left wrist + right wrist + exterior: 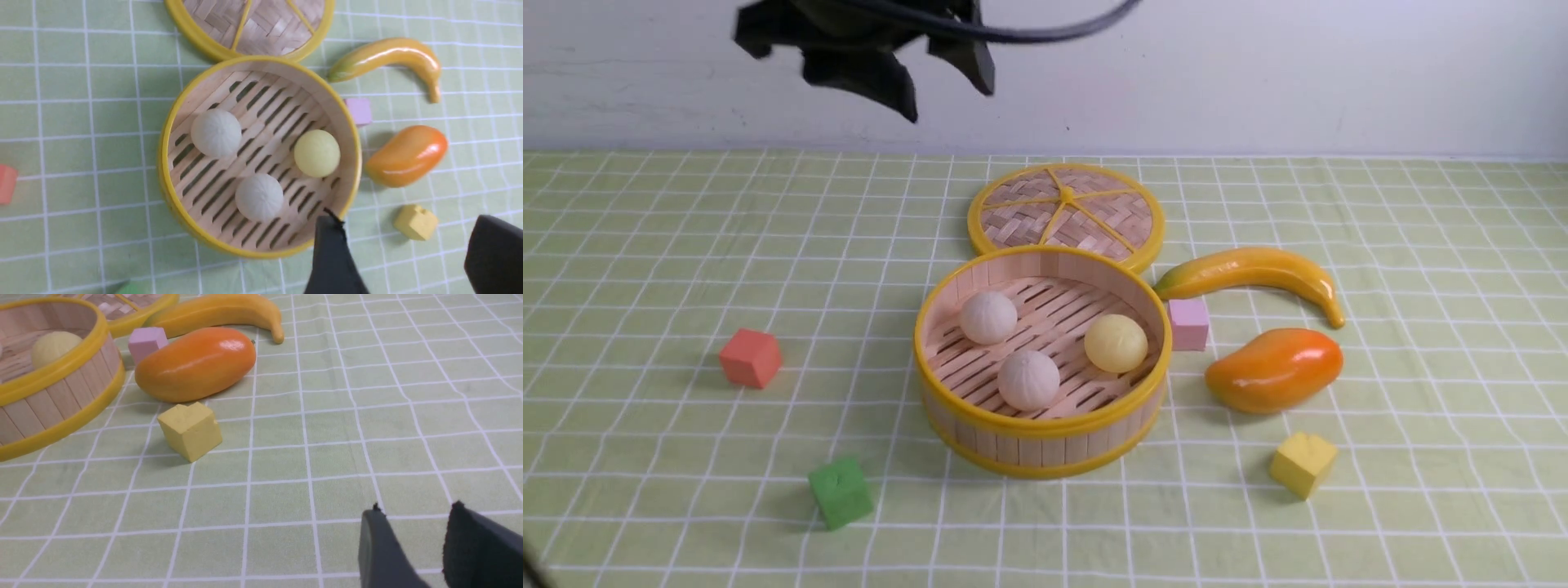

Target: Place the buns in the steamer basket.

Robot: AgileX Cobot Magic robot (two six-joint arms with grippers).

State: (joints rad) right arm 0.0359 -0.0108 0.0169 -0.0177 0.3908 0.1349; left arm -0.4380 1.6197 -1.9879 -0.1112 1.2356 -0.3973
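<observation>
The steamer basket (1029, 449) stands mid-table with all three buns on its slatted floor. Two off-white buns (987, 317) (1029, 379) lie on its left side, and the pale yellow bun (1116, 343) on its right. My left gripper (947, 96) hangs high above the table on the near side of the basket, open and empty. From the left wrist the basket (163, 143) and the buns (215, 132) (259, 197) (317, 153) show from above, beyond the left gripper (406, 220). My right gripper (416, 509) is low over bare cloth, open with nothing between its fingers; it is outside the front view.
The woven lid (1066, 208) lies behind the basket. A banana (1258, 273), a mango (1274, 369), a pink cube (1188, 322) and a yellow cube (1303, 463) sit to its right. A red cube (751, 357) and a green cube (840, 492) sit to its left.
</observation>
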